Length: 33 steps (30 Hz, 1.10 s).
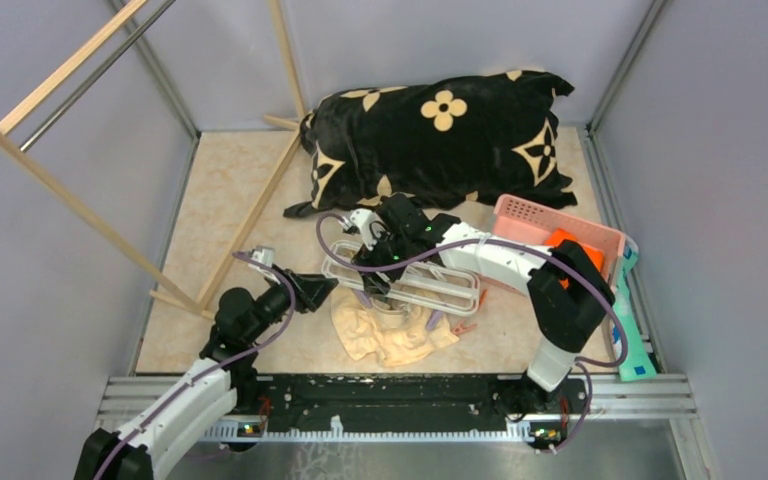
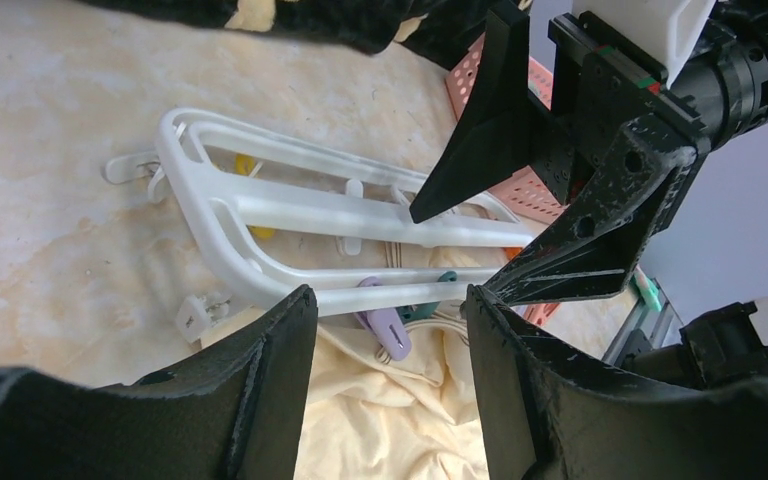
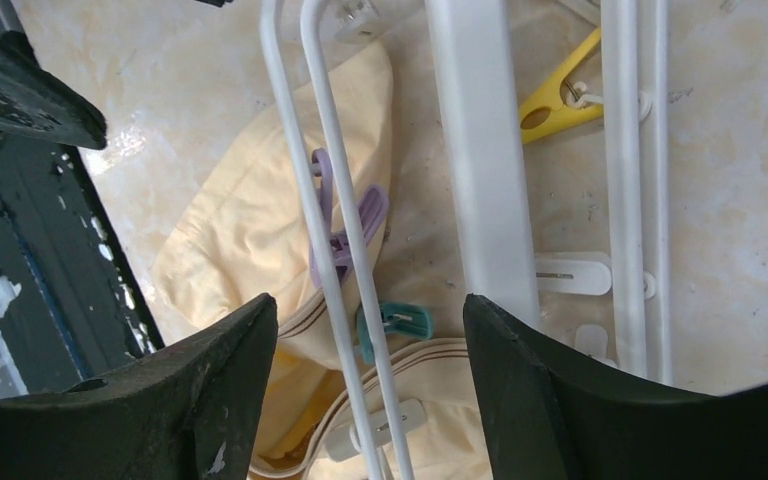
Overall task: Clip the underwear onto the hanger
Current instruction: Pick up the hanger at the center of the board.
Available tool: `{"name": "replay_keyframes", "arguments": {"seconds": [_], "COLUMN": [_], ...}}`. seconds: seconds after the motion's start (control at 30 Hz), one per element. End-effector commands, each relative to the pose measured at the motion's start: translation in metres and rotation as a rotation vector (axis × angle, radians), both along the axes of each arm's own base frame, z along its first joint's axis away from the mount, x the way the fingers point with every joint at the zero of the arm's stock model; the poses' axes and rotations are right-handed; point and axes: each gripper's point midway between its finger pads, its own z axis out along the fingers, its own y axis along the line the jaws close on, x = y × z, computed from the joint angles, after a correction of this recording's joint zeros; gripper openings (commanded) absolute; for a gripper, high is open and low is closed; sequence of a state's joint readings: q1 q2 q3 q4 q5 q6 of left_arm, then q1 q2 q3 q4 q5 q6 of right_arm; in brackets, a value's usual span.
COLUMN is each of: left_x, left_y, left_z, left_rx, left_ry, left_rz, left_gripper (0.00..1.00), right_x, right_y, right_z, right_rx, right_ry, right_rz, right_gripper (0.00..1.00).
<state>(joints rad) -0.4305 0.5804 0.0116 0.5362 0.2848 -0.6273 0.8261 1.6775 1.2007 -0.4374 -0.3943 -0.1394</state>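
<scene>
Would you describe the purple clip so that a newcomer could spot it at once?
In front of the black flowered cushion lies the white hanger. Along its near rail, where the cream underwear shows beneath, lies the purple clip. It is the purple one right beside a teal clip; the yellow clip sits on the hanger's other side.

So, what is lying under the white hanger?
Cream underwear lies under one side of the hanger, with a purple clip; bare tabletop under the rest. The right hand covers more fabric.
</scene>
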Motion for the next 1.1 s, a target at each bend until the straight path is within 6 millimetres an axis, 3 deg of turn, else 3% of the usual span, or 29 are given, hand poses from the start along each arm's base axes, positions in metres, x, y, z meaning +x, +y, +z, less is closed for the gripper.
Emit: {"name": "replay_keyframes", "arguments": {"seconds": [0.0,0.43,0.73,1.07], "left_x": [-0.005,-0.006,-0.007,-0.014], "left_y": [0.0,-0.003,-0.005,-0.015], "left_z": [-0.022,-0.02,-0.019,-0.007], "left_rx": [0.029,0.024,0.024,0.031], "left_ry": [0.044,0.046,0.038,-0.035], "left_rz": [-0.012,-0.034,-0.044,-0.133], "left_gripper": [0.62,0.63,0.63,0.63], "right_x": [0.008,0.005,0.005,0.011], "right_y": [0.006,0.019,0.017,0.009], "right_z": [0.0,-0.017,-0.002,0.024], "right_rx": [-0.012,-0.032,-0.01,0.015], "right_ry": [-0.04,-0.043,-0.072,-0.071], "right_rz": [0.029,0.097,0.085,0.091], "right_gripper": [0.69,0.68,0.31,0.0]}}
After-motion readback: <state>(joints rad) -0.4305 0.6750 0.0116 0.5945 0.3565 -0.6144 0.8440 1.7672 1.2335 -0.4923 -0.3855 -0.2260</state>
